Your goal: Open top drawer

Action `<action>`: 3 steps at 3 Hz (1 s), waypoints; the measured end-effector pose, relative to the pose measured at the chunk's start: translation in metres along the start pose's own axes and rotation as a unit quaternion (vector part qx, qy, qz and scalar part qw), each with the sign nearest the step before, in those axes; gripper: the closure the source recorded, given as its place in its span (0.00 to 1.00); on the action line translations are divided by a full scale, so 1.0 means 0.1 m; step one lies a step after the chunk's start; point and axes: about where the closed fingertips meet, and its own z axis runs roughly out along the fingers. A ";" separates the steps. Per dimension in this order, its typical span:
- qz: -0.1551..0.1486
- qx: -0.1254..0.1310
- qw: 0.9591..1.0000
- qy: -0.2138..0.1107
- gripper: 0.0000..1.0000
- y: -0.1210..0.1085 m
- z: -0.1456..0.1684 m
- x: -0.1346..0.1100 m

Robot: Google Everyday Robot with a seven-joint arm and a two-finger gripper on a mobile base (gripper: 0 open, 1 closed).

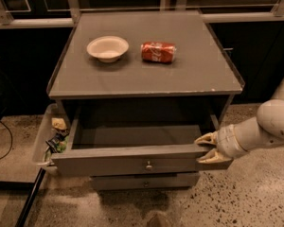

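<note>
The top drawer (132,163) stands open below the grey worktop (146,77), its deep interior bare to view and its small round knob (148,165) at the middle of the flat front. The gripper (206,148) is at the 3 o'clock end of that front, with its pale fingers (206,138) clamped on the drawer's corner (one above, one below). On the worktop a white bowl (107,48) sits with a red can (158,52) lying on its side at its 3 o'clock, near but apart.

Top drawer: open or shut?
Open: top drawer sits pulled out, grey interior exposed. Gripper clamps the front panel's right end.
</note>
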 end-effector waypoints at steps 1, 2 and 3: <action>0.000 0.000 1.000 0.000 0.82 0.00 0.00 0.00; 0.001 -0.007 1.000 -0.002 0.59 -0.05 0.06 -0.02; 0.001 -0.007 1.000 -0.002 0.61 -0.06 0.05 -0.02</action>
